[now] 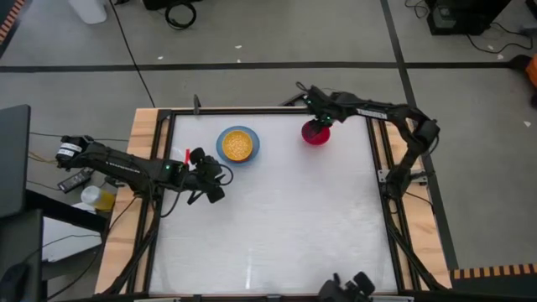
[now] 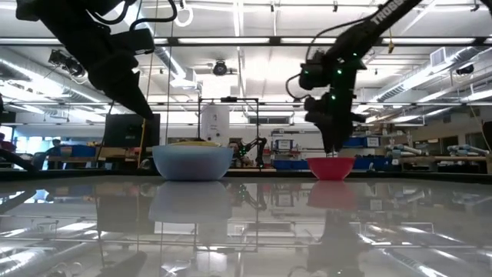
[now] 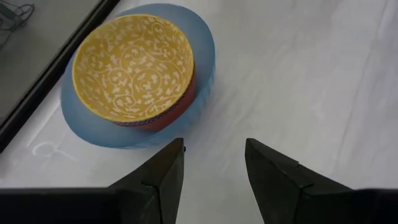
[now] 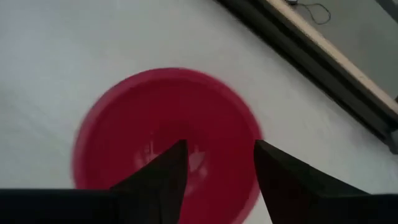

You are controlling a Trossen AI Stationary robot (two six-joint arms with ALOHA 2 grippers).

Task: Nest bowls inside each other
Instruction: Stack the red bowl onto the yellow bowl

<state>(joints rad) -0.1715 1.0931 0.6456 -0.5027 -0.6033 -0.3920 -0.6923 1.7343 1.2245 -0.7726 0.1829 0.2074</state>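
Near the table's far edge a light blue bowl [image 1: 238,145] [image 3: 205,56] rests on its base, holding an orange-red bowl [image 3: 177,109] with a yellow patterned bowl [image 3: 134,65] nested in it. To its right a magenta-pink bowl [image 1: 316,132] [image 4: 165,134] stands alone on the table. My left gripper [image 3: 214,168] [image 1: 220,178] is open, just off the near left of the blue bowl. My right gripper [image 4: 221,168] [image 2: 332,148] is open and points down, its fingertips over the magenta bowl's hollow, just above its rim.
The white table top [image 1: 277,226] has free room across its middle and near half. A dark frame [image 1: 252,110] borders it, with wooden strips outside [image 1: 143,134]. A small red object [image 1: 185,156] lies beside my left arm.
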